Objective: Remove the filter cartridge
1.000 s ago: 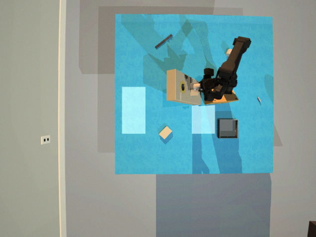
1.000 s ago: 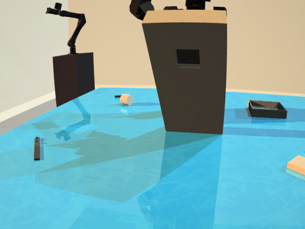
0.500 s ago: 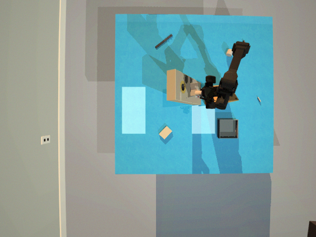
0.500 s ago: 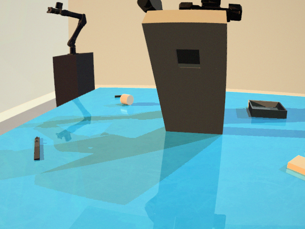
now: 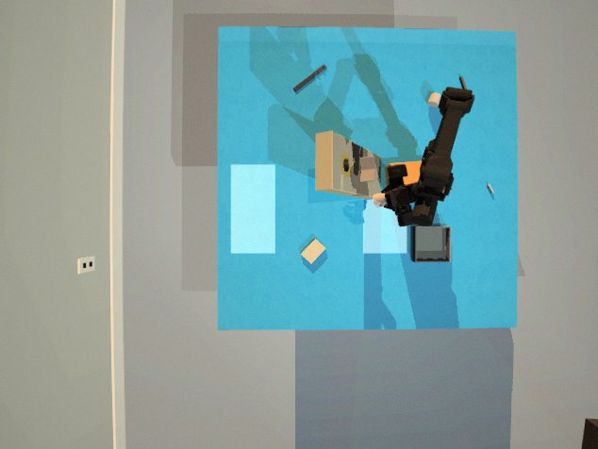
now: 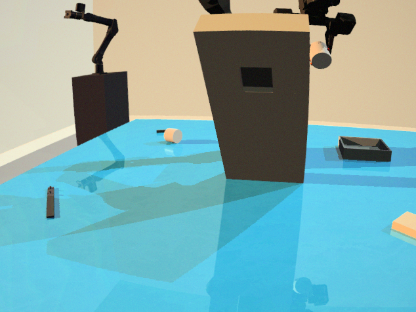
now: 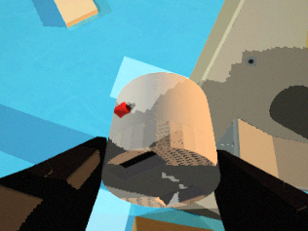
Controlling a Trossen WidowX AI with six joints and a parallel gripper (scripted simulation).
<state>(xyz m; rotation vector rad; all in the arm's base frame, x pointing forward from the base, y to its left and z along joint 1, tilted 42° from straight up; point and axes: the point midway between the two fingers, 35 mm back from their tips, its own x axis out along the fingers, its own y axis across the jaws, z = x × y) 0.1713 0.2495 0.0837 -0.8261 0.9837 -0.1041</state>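
Observation:
My gripper (image 5: pixel 385 198) (image 6: pixel 321 50) (image 7: pixel 161 154) is shut on the round filter cartridge (image 5: pixel 379 199) (image 6: pixel 321 59) (image 7: pixel 163 103), a pale cylinder with a red mark on its side. A dark slot shows on its near end in the wrist view. It is out of the service panel (image 5: pixel 324 161) (image 6: pixel 262 134) (image 7: pixel 221 57) and hangs in the air beside the panel's side edge, high above the table. The panel face shows a yellow ring (image 5: pixel 345 157) around a dark hole. The open dark tray (image 5: pixel 413 243) (image 6: pixel 366 155) stands on the table, lower in the top view than the gripper.
A pale ledge (image 5: pixel 368 174) (image 7: pixel 255 150) juts from the panel face. An orange piece (image 5: pixel 410 169) lies under the arm. Another white cylinder (image 5: pixel 434 99) (image 6: pixel 172 135), a dark bar (image 5: pixel 308 78) (image 6: pixel 50 202) and a tan block (image 5: pixel 312 250) (image 6: pixel 405 224) (image 7: pixel 78 9) lie on the table.

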